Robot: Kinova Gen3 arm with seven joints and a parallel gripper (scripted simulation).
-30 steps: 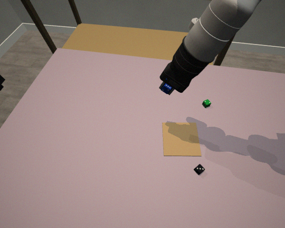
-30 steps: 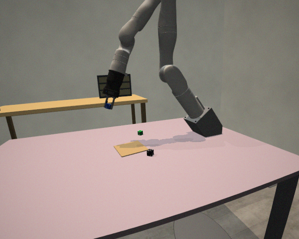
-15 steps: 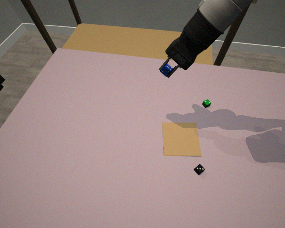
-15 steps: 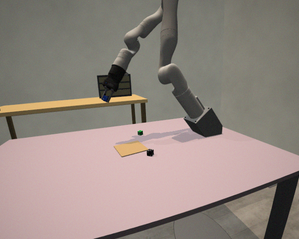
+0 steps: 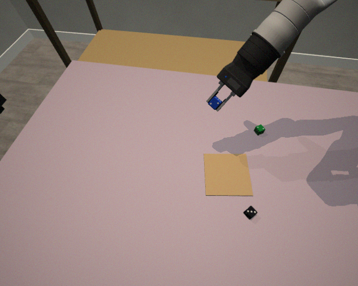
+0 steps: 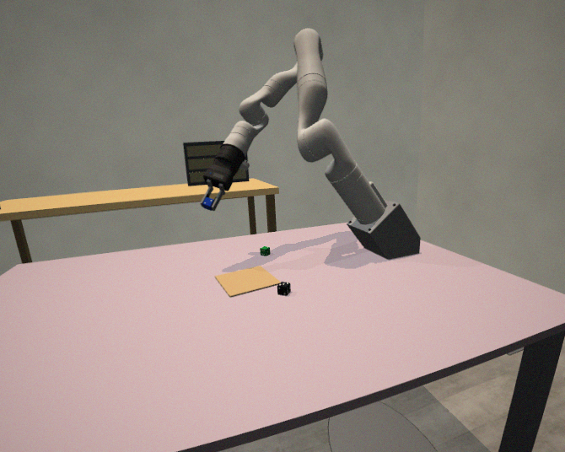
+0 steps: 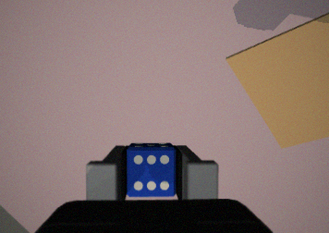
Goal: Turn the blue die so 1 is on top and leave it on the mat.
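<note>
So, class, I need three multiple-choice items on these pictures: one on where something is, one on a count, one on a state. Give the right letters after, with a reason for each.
1. Where is the blue die?
A. on the mat
B. between the claw's fingers, in the air
C. on the table beside the black die

2. How many pips show on the blue die's face in the wrist view?
A. two
B. four
C. six

3. What state is the mat in?
A. flat on the table with no die on it
B. folded over
C. flat with the green die on it

Answers: B, the claw is shut on it well above the table; C, two rows of three; A, the green die and black die both sit off it.
</note>
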